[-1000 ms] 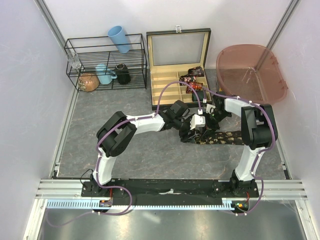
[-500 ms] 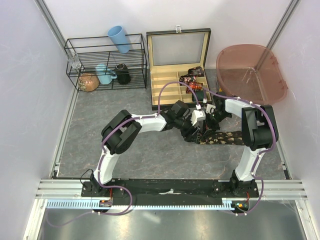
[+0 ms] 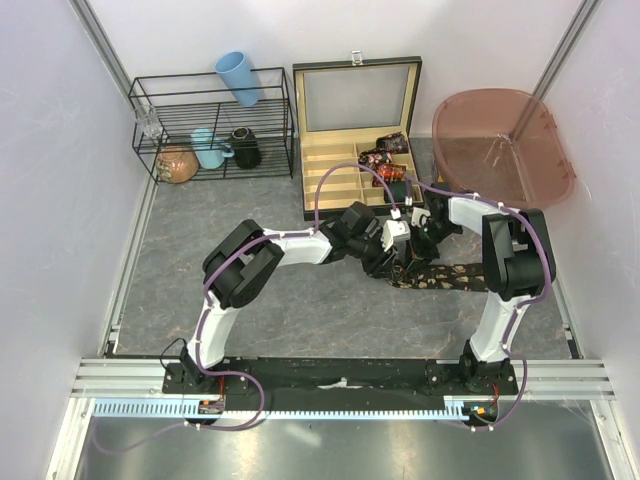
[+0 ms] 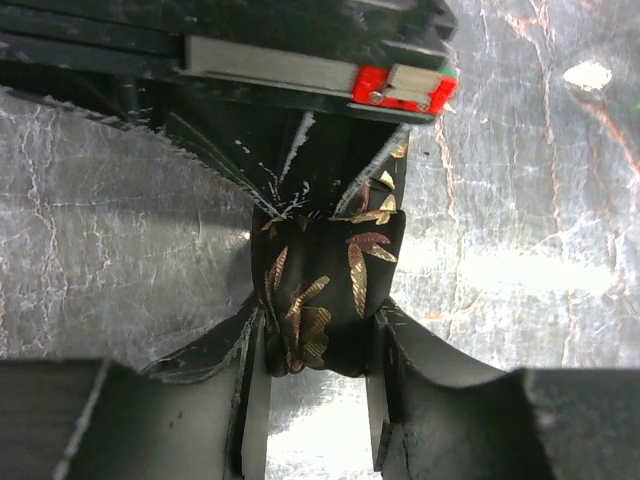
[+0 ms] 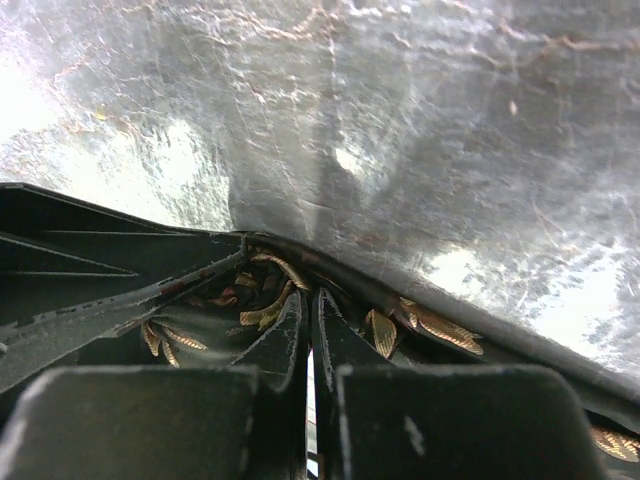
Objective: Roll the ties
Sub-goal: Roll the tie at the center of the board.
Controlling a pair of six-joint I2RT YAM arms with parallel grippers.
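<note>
A dark tie with tan leaf prints lies as a flat strip (image 3: pixel 452 276) on the grey table, and its left end is wound into a small coil (image 4: pixel 330 280). My left gripper (image 4: pixel 315 340) is shut on that coil, one finger pressed against each side. From above, my right gripper's fingers (image 4: pixel 235 165) come down into the top of the coil. In the right wrist view my right gripper (image 5: pixel 308 300) is shut, with only a thin slit of light between the fingers and tie fabric (image 5: pixel 430 325) wrapped around them. Both grippers (image 3: pixel 385 258) (image 3: pixel 408 252) meet at the table's middle.
An open wooden box (image 3: pixel 330 175) with compartments stands behind the grippers, rolled ties (image 3: pixel 385 160) in its right side. A wire rack (image 3: pixel 210 125) with mugs and a blue cup is at the back left. At the back right sits a pinkish tub (image 3: pixel 500 140).
My left gripper has shifted right towards the right gripper and its jaws have closed in onto the tie's coil. The right arm has stayed in place.
</note>
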